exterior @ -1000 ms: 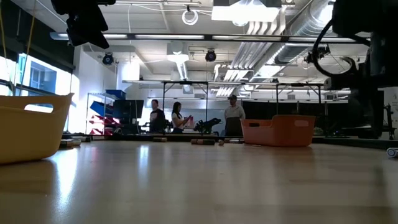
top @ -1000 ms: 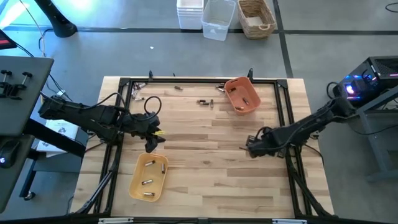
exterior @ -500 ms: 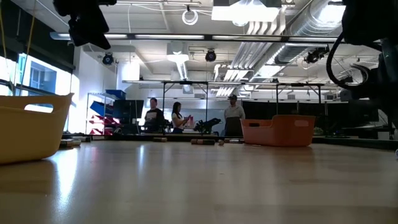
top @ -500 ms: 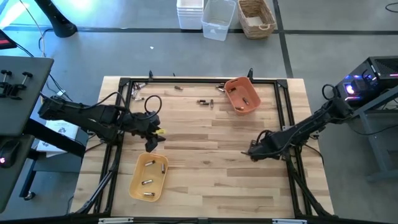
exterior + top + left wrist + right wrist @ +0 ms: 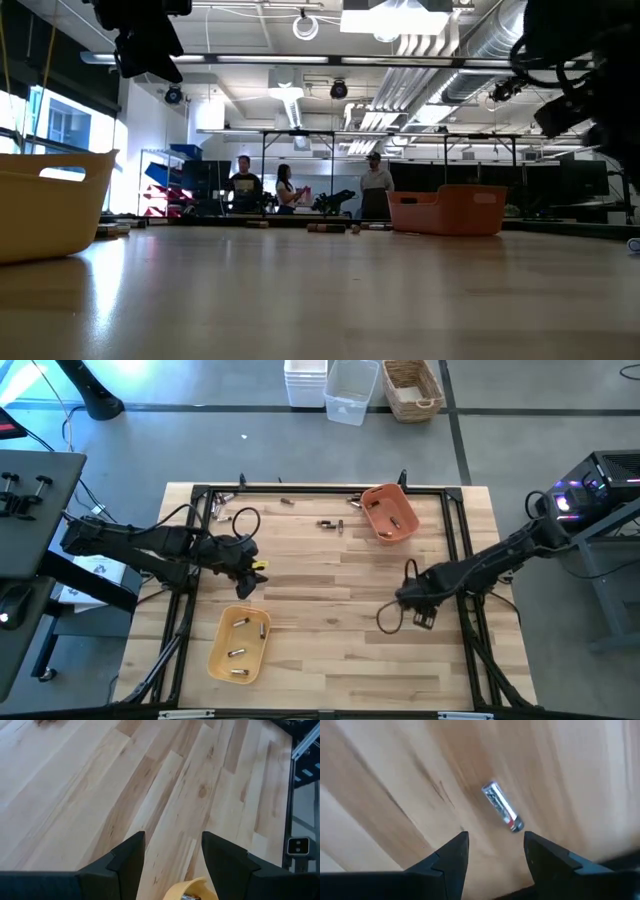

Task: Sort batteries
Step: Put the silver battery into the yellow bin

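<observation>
Pale wood planks form the table (image 5: 330, 650) where two dark robot arms work among scattered batteries. At the table's left side the left gripper (image 5: 243, 586) hangs above the boards just beyond the far end of a yellow tray (image 5: 239, 645), its fingers (image 5: 127, 855) standing apart with nothing between them; the left wrist view shows bare wood beyond them and the tray's rim at the edge of the picture. Four batteries (image 5: 240, 639) lie inside that yellow tray. Toward the right side the right gripper (image 5: 421, 616) is held over the boards, its fingers (image 5: 454, 854) likewise spread and empty, and the right wrist view shows a single silver battery (image 5: 502, 813) with a red band lying loose on the wood just ahead of the fingertips, touching neither. At the far side of the table an orange tray (image 5: 389, 512) holds at least one more cell, while several loose batteries (image 5: 330, 525) lie between it and the far left corner, near the black frame (image 5: 300, 489) that borders the work area. Seen level across the table, three people (image 5: 283, 189) stand in the room behind.
</observation>
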You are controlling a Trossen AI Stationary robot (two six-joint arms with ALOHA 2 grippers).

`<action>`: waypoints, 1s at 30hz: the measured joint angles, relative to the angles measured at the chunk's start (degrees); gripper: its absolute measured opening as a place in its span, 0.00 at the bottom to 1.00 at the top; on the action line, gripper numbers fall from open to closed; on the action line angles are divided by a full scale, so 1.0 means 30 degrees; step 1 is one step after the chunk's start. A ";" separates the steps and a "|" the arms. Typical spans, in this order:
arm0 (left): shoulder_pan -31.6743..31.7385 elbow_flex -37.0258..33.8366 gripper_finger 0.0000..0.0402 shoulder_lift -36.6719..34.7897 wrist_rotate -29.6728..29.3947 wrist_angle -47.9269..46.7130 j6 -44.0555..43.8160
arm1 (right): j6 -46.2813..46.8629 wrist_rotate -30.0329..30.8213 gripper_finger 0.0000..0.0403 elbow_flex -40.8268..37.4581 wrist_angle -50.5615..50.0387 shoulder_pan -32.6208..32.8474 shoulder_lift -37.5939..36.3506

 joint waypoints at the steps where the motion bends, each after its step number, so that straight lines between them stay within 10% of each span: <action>1: 0.0075 0.0000 0.47 0.0000 0.0000 0.0003 -0.0087 | -0.1910 0.0006 0.46 0.0000 -0.0034 -0.0472 0.0189; 9: 0.0106 -0.0007 0.47 0.0000 0.0001 0.0642 -0.1374 | -1.1891 -0.1800 0.46 -0.0072 0.0699 -0.2120 0.0663; 30: 0.0106 -0.0007 0.47 0.0000 -0.0725 0.0905 -0.3609 | -1.0415 -0.2140 0.35 -0.0956 0.3460 -0.2197 0.5249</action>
